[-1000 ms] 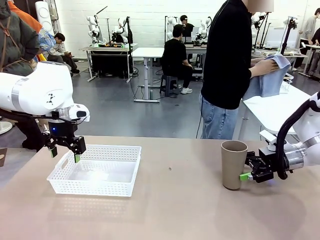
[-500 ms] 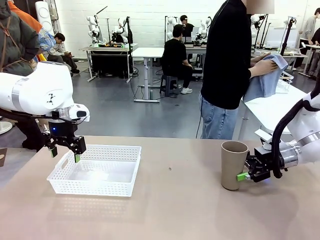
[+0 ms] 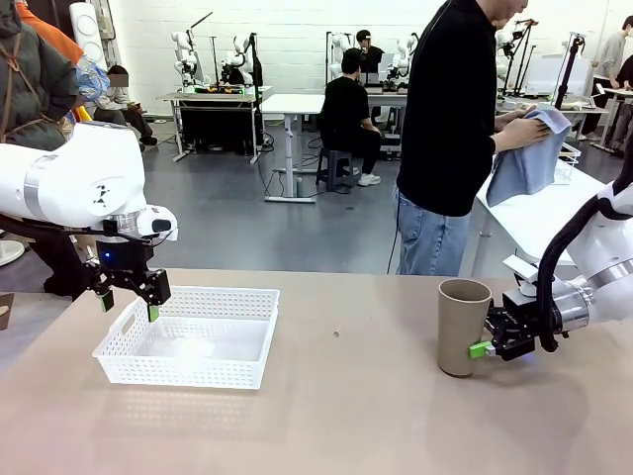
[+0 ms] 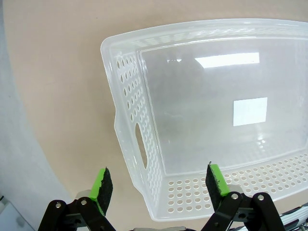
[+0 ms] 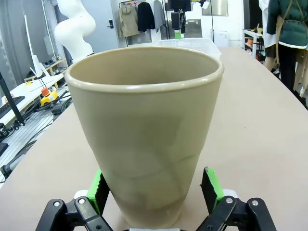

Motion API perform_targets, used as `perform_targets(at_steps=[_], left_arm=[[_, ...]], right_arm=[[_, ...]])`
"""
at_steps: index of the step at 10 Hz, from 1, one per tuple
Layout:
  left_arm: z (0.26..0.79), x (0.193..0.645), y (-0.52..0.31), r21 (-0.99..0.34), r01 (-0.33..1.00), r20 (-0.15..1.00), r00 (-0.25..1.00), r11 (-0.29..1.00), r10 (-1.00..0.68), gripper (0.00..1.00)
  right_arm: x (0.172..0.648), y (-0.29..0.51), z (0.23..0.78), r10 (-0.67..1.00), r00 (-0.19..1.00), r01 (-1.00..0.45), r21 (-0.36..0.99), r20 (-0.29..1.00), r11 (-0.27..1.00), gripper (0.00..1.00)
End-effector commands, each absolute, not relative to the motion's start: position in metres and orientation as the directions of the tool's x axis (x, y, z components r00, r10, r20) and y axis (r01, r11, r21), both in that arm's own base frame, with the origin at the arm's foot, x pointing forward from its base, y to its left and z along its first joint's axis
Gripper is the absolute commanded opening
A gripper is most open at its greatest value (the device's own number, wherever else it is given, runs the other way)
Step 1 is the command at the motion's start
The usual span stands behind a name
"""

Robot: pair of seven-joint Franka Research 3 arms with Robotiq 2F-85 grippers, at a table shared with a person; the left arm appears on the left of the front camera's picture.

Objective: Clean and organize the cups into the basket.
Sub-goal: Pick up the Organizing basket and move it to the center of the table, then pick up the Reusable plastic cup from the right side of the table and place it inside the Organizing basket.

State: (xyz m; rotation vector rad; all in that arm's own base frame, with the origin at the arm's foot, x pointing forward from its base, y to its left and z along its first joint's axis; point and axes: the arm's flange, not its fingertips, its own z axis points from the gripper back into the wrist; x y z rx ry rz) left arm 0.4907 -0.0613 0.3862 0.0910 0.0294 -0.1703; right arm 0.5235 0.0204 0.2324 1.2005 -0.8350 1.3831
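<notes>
right tool (image 5: pixel 154 188) wide open, straddling tan cup (image 5: pixel 144 120).

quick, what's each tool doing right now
Left tool: open, empty, over the basket's left end.
Right tool: open around the tan cup's base, not clamped on it.

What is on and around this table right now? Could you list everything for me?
cup: one, tan-brown, upright on the table's right side.
basket: one, white, empty, on the table's left side.
table: one, beige, under both.
cloth: one, grey-blue, held beyond the table.
person: one, black top and jeans, standing at the far side, holding the cloth.
left gripper: open, above the basket's left end.
right gripper: open, fingers either side of the cup's base.
</notes>
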Motion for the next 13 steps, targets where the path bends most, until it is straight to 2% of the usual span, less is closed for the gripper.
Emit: perform_targets(at_steps=[1,9,13], left_arm=[[0.387,0.493,-0.063,0.07,0.15,-0.045,0.988,0.986,-0.147,1.0],[0.368,0.503,-0.056,0.048,0.123,-0.095,0.988,0.991,-0.118,1.0],[0.36,0.506,-0.054,0.043,0.126,-0.117,0.986,0.991,-0.12,1.0]], right_arm=[[0.53,0.023,0.232,0.271,0.071,-0.97,0.13,0.96,-0.205,1.0],[0.533,0.038,0.233,0.29,0.062,-0.96,0.137,0.955,-0.246,1.0],[0.527,0.049,0.231,0.295,0.077,-0.935,0.171,0.952,-0.31,1.0]])
